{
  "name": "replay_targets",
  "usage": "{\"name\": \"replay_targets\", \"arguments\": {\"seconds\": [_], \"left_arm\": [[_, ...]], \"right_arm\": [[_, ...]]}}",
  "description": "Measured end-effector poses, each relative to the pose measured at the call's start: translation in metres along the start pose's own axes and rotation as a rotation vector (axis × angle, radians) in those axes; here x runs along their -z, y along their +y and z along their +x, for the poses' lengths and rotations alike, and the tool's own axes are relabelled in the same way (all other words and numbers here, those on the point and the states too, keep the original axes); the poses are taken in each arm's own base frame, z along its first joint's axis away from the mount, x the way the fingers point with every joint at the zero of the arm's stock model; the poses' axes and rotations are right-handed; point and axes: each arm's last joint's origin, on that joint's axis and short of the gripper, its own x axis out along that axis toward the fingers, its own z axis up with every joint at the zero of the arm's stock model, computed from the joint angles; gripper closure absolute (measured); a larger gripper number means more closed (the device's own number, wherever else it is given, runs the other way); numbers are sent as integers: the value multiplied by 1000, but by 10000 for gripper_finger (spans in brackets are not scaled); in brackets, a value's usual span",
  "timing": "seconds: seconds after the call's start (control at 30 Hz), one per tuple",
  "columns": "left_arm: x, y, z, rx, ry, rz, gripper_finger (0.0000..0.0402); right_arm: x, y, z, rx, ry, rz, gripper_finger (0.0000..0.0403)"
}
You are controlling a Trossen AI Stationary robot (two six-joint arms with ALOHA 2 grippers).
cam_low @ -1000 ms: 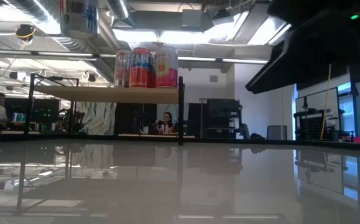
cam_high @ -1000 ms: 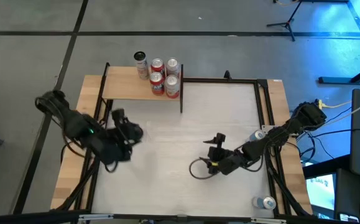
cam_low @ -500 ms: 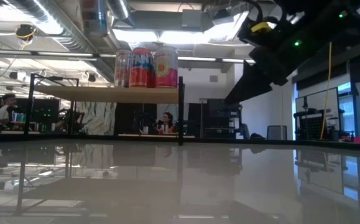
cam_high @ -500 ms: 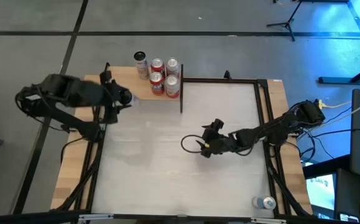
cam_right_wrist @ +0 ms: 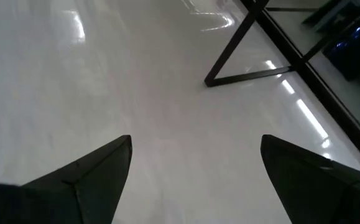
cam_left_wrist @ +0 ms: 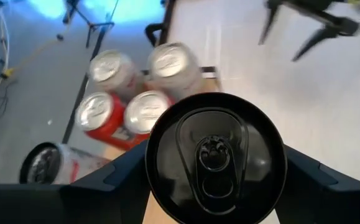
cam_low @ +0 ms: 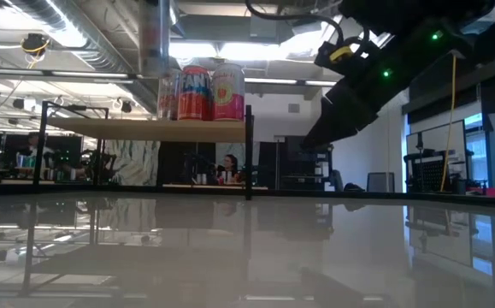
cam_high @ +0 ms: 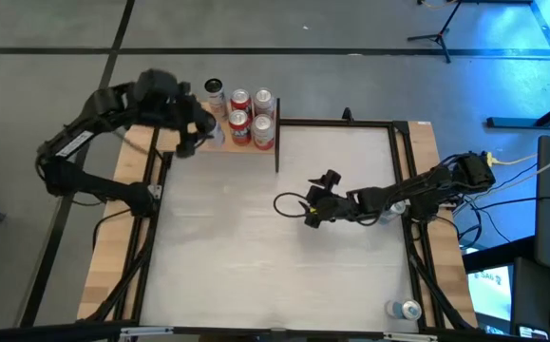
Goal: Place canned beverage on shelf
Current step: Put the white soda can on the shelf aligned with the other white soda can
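Your inventory, nearest first.

1. Loose can, lying on the table's near right edge.
2. Right gripper, mid-table above the bare top, fingers spread wide, holding nothing.
3. Left gripper, raised over the shelf at the far left corner, clamped on a dark-topped can.
4. Shelf stock: four red-and-white cans clustered at its right end, one more can just to their left.
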Motion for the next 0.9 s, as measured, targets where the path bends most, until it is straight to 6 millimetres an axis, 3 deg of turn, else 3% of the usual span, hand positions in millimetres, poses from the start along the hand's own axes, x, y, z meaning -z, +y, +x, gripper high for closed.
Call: {"name": "replay_targets", "arguments": {"seconds": [0.4,0.67,0.9], "left_arm": [[21,58,30,58,31,-93,157],[53,82,52,61,26,-166,157],[68,86,63,106,14,-158,157]], "right_arm": [[0,-1,0,1,-2,-41,47],[0,1,0,-59,8,-38,47],[0,1,1,-61,7,-37,47]]}}
